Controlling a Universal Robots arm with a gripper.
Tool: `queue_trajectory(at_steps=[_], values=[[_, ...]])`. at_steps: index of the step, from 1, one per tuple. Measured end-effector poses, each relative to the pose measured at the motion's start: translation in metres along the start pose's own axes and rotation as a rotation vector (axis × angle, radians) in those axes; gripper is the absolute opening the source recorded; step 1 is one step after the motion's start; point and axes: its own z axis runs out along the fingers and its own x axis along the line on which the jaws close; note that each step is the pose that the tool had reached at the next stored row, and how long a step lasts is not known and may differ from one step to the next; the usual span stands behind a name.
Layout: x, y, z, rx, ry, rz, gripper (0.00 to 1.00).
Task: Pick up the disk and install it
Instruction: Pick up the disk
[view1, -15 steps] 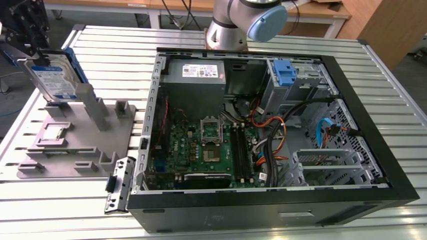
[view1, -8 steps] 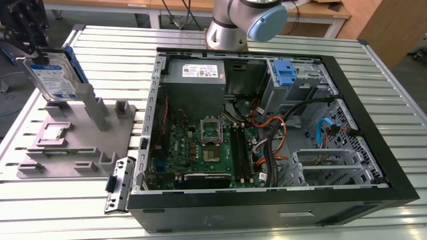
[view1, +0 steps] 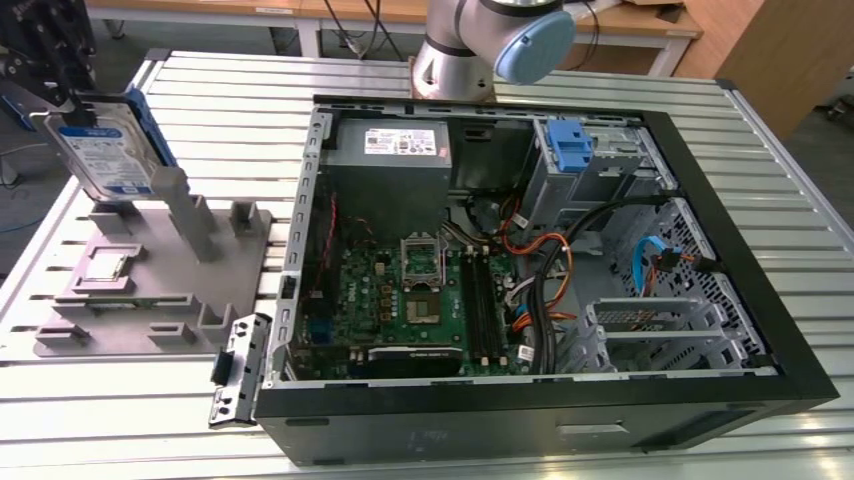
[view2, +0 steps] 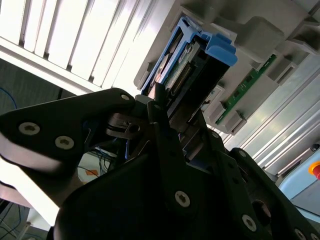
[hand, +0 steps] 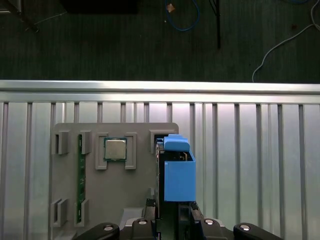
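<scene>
Slatted worktop (view1: 240, 90), grey fixture (view1: 134, 290): the gripper (view1: 67, 100) clamps the disk (view1: 118, 150) by its upper end, so it may tilt or slip loose.

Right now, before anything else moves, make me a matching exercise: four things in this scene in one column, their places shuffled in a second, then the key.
Things
1. disk
2. processor chip
3. power supply box
4. blue latch

Places
A. lying flat in a pocket of the grey fixture
B. inside the computer case, at its far side, toward the exterior view's right
C. clamped in the gripper
D. inside the computer case, in its far corner on the exterior view's left

Pairs: 1-C, 2-A, 3-D, 4-B
</scene>
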Motion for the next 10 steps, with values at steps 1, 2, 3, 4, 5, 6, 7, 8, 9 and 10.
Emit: queue_trajectory(at_steps=[1,2,3,4,5,6,7,8,9,10], values=[[0.0000,0.0000,-0.0002,0.0000,0.0000,0.000,0.35],[0.0000,0.0000,-0.0004,0.0001,0.0000,0.000,0.35],[0.0000,0.0000,-0.0006,0.0000,0.0000,0.000,0.35],[-0.0001,0.0000,-0.0008,0.0001,0.0000,0.000,0.35],[-0.0001,0.0000,-0.0024,0.0001,-0.0001,0.000,0.35],[-0.0002,0.0001,-0.0034,0.0001,0.0000,0.000,0.35],[-0.0002,0.0001,-0.0036,0.0000,0.0000,0.000,0.35],[-0.0002,0.0001,-0.0037,0.0000,0.0000,0.000,0.35],[-0.0002,0.0001,-0.0040,-0.0001,0.0001,0.000,0.35],[-0.0002,0.0001,-0.0042,0.0000,0.0000,0.000,0.35]])
